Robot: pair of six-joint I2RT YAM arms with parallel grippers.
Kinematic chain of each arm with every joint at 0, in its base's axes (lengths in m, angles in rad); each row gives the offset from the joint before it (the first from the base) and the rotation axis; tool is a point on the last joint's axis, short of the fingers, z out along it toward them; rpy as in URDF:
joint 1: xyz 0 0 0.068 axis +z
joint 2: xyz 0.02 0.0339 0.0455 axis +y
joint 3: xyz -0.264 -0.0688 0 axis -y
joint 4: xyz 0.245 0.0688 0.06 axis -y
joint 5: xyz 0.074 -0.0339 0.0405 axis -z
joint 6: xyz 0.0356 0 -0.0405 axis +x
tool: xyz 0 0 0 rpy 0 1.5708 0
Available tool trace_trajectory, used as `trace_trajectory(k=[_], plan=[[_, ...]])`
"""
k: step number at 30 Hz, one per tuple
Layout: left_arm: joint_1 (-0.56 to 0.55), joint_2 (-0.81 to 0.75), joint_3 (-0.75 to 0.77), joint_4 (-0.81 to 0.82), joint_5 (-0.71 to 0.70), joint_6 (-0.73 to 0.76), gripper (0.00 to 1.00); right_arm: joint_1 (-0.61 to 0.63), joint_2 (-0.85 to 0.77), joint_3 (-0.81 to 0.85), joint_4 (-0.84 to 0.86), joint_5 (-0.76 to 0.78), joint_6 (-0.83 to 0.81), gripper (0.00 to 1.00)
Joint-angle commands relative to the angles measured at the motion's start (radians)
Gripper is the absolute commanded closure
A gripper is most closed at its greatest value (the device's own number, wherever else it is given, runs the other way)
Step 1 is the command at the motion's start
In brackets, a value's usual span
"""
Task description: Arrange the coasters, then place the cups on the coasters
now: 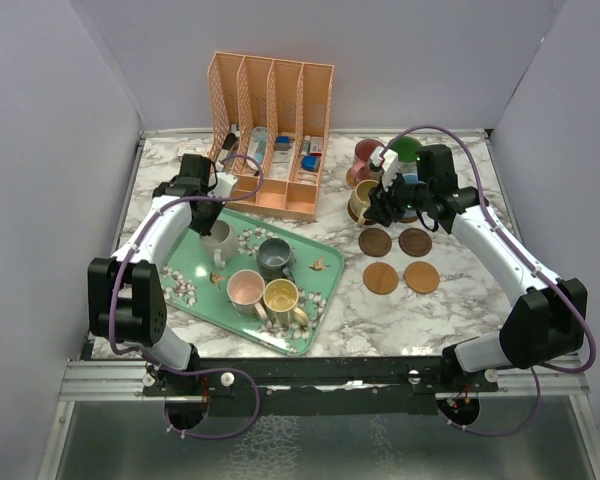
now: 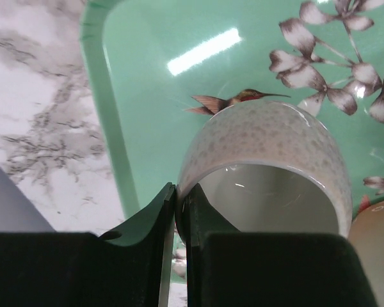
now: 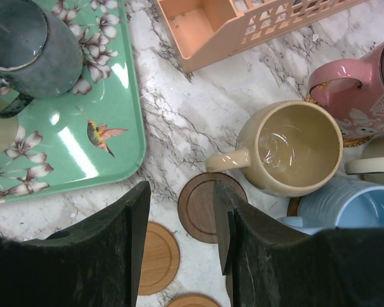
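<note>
Nearest on the green tray (image 1: 320, 295) stand a yellow mug (image 1: 280, 296) and a copper-pink mug (image 1: 245, 287), with a grey-blue mug (image 1: 275, 258) just behind them. Any lift from the tray has to clear these three. To their right, on the bare table (image 1: 350, 310), four coasters (image 1: 381, 277) lie in a square, two light ones near and two dark ones behind. None of them carries a mug.

Further back on the tray, the left pincer (image 2: 178, 208) is closed on the cream mug (image 2: 269, 141), one finger inside the rim and one outside, pinching the wall. The step in hand looks like carrying this mug to a coaster. A grip on one wall lets the mug hang and swing. I would therefore lift it straight up and slowly until the base is clear of the tray lip, then travel level. It should go down centred on a coaster, and the pincer should let go only once the base sits flat.

The right pincer (image 3: 182, 192) hangs open and empty over a dark coaster, close to the tan mug (image 3: 291, 150). It would do well to stay out of the left arm's path. Farthest back stands the peach organiser (image 1: 270, 110).
</note>
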Motion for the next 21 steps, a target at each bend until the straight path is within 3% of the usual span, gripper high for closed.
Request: trace_trajectory(k=[1, 11, 17, 21], plan=[[0.006, -0.025, 0.124, -0.008, -0.038, 0.032, 1.0, 0.004, -0.021, -0.002, 0.031, 0.01, 0.017, 0.55], [-0.024, -0.053, 0.336, -0.024, 0.082, 0.019, 1.0, 0.004, -0.016, 0.018, 0.033, -0.01, 0.048, 0.55], [-0.13, -0.024, 0.441, -0.026, 0.163, 0.004, 1.0, 0.004, -0.061, 0.013, 0.036, -0.142, 0.002, 0.53], [-0.242, 0.024, 0.499, -0.028, 0.16, 0.013, 1.0, 0.005, -0.102, 0.026, -0.027, -0.272, -0.136, 0.53]])
